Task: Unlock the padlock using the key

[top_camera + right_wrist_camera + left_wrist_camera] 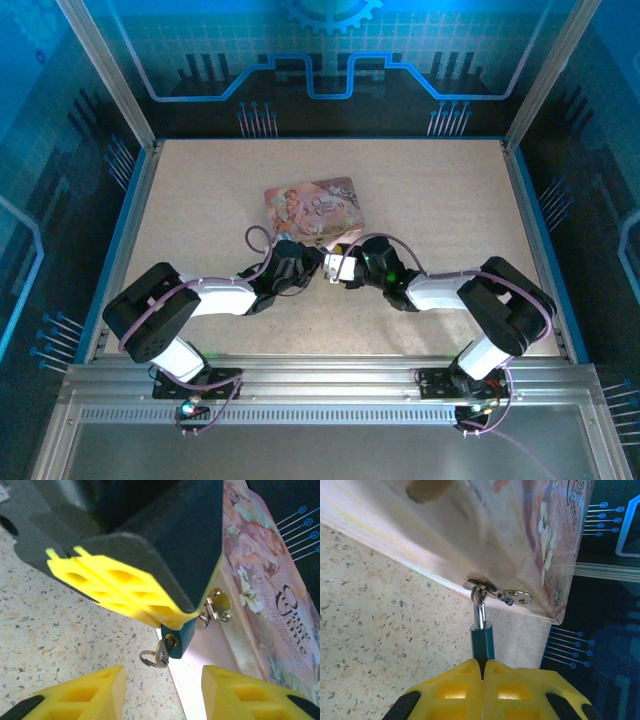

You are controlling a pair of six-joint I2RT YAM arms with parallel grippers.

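Observation:
The bluish padlock (483, 639) hangs by its metal shackle (480, 611) from the hasp of the pink tin (520, 540). My left gripper (483, 664) is shut on the padlock's body. In the right wrist view the padlock (184, 634) juts out below the left gripper's yellow fingers (125, 587). The small key (163, 651) sits in the padlock's keyhole, and its ring (148, 658) hangs free. My right gripper (162, 682) is open just short of the key, one finger on each side. Both grippers meet in front of the tin (312, 207) from above.
The pink picture-printed tin (265, 590) lies on the speckled table (200, 200) just behind the grippers. Blue glass walls and metal posts (105, 70) ring the table. The left arm (215, 298) and right arm (440, 290) reach in from the near edge.

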